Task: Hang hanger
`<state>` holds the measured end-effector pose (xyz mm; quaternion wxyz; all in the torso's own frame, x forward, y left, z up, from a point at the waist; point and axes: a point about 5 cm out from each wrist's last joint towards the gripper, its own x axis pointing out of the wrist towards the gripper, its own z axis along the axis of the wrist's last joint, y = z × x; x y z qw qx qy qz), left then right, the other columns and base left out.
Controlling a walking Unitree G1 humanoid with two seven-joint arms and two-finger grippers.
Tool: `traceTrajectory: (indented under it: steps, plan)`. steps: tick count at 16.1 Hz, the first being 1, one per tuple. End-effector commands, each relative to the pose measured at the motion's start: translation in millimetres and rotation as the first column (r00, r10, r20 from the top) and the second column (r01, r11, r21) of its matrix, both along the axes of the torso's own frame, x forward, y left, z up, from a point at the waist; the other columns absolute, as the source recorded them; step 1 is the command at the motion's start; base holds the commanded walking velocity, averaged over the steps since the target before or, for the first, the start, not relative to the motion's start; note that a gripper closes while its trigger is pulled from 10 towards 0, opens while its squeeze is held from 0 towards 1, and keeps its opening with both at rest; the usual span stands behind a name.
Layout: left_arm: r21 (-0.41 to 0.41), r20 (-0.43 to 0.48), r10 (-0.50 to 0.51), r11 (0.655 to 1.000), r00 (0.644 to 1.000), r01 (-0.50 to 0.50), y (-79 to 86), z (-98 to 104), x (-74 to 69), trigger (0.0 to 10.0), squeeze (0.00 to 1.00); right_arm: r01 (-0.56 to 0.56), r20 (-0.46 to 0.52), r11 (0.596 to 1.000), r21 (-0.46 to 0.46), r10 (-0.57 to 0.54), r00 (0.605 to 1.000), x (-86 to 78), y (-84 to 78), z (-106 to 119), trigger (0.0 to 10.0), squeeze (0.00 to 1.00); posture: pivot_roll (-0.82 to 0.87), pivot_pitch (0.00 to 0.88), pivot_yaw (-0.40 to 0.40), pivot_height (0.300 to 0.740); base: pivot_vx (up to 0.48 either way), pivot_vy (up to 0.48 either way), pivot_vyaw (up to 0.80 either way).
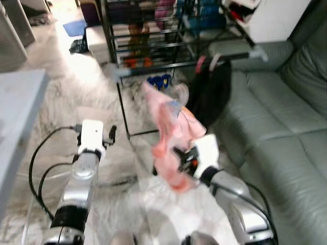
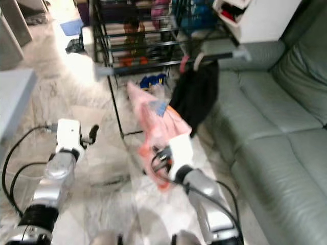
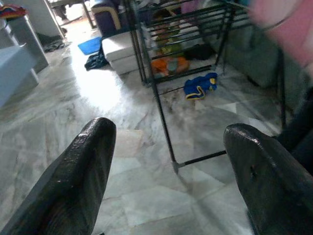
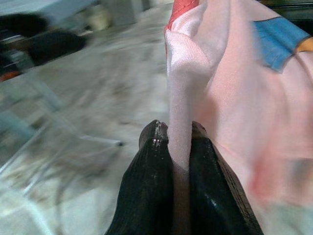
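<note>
My right gripper [image 1: 182, 156] is shut on a fold of a pink garment [image 1: 171, 125] with a blue patch, holding it up over the floor; the cloth is pinched between the fingers [image 4: 157, 147]. The picture is blurred and I cannot make out the hanger inside the garment. Beyond it runs the grey rail [image 1: 168, 65] of a black clothes rack, where a black garment [image 1: 210, 94] hangs on a pink hanger [image 1: 200, 63]. My left gripper [image 3: 166, 132] is open and holds nothing, low at the left over the marble floor, apart from the rack.
A grey-green sofa [image 1: 286, 127] fills the right side. A grey table [image 1: 15, 107] stands at the left. Clothes show behind the black bars of the rack, and a blue item [image 3: 199, 86] lies on the floor under it.
</note>
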<state>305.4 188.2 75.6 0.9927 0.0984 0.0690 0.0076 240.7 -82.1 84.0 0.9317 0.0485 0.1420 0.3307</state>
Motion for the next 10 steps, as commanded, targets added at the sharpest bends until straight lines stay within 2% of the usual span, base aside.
traceTrajectory:
  steps: [1, 2, 5, 6, 7, 8, 9, 10]
  plan:
    - [0.035, -0.01, 0.008, 0.999, 1.0, -0.007, 6.3, -2, -1.5, 10.0, 0.0, -0.132, 0.048, 0.989, 0.059, 0.129, 0.99, -3.5, 19.1, 15, 10.0, 0.0, -0.03, 0.051, -0.006, 0.74, 0.0, 0.0, 0.0]
    - [0.024, -0.004, 0.002, 1.0, 1.0, -0.002, 4.7, -2, -1.4, 10.0, 0.0, -0.137, 0.041, 0.989, 0.054, 0.135, 0.99, -3.4, 19.3, 15, 10.0, 0.0, -0.03, 0.051, -0.006, 0.74, 0.0, 0.0, 0.0]
    - [0.018, 0.004, -0.006, 1.0, 1.0, 0.006, 3.3, 0, -1.5, 10.0, 0.0, -0.033, 0.018, 0.999, 0.01, 0.033, 0.999, 4.5, 9.3, 8, 10.0, 0.0, -0.04, 0.05, -0.005, 0.74, 0.0, 0.0, 0.0]
    - [0.009, 0.004, -0.016, 1.0, 1.0, 0.016, 2.7, 0, -1.6, 10.0, 0.0, 0.105, 0.041, 0.992, -0.071, -0.103, 0.994, 15.3, -4.0, 3, 10.0, 0.0, -0.03, 0.053, -0.005, 0.74, 0.0, 0.0, 0.0]
    - [-0.003, 0.007, -0.043, 0.999, 0.999, 0.043, 0.0, 1, -1.2, 10.0, 0.0, 0.318, 0.077, 0.937, -0.147, -0.31, 0.948, 30.0, -30.8, -2, 10.0, 0.0, -0.04, 0.055, -0.005, 0.74, 0.0, 0.0, 0.0]
    - [-0.009, 0.01, -0.051, 0.999, 0.999, 0.051, -1.0, 2, -1.1, 10.0, 0.0, 0.349, 0.079, 0.924, -0.155, -0.341, 0.937, 32.3, -36.2, -2, 10.0, 0.0, -0.04, 0.055, -0.005, 0.74, 0.0, 0.0, 0.0]
    - [-0.019, 0.019, -0.075, 0.997, 0.997, 0.075, -4.4, 3, -0.3, 10.0, 0.0, 0.419, 0.125, 0.888, -0.186, -0.402, 0.907, 38.4, -48.3, 1, 10.0, 0.0, -0.04, 0.058, -0.003, 0.74, 0.0, 0.0, 0.0]
    - [-0.02, 0.024, -0.086, 0.996, 0.996, 0.087, -5.6, 4, -0.1, 10.0, 0.0, 0.421, 0.116, 0.889, -0.178, -0.406, 0.907, 39.2, -49.1, 1, 10.0, 0.0, -0.04, 0.058, -0.003, 0.74, 0.0, 0.0, 0.0]
